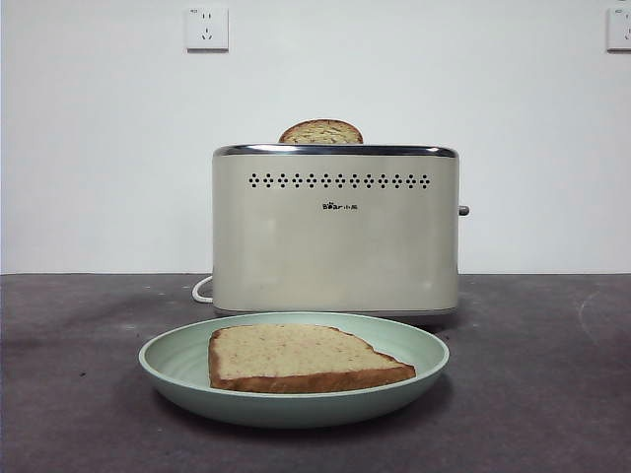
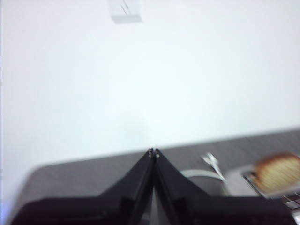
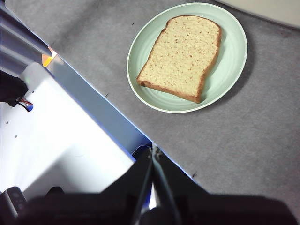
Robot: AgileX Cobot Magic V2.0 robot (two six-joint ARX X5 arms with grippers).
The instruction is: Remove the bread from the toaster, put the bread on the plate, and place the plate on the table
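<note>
The bread (image 1: 296, 357) lies flat on the mint-green plate (image 1: 170, 360), which rests on the dark table (image 1: 532, 394) in front of the cream toaster (image 1: 335, 236). The right wrist view shows the same bread (image 3: 183, 56) on the plate (image 3: 232, 61) from above. A second slice's dome (image 1: 320, 132) pokes out of the toaster slot, also seen blurred as the slice (image 2: 279, 172) in the left wrist view. My left gripper (image 2: 153, 152) is shut and empty, facing the wall. My right gripper (image 3: 153, 151) is shut and empty, high above the table's near edge. Neither arm shows in the front view.
A white cord (image 1: 202, 290) trails from the toaster's left side. Wall sockets (image 1: 206, 28) sit high on the white wall. In the right wrist view a white and blue base (image 3: 61, 140) borders the table edge.
</note>
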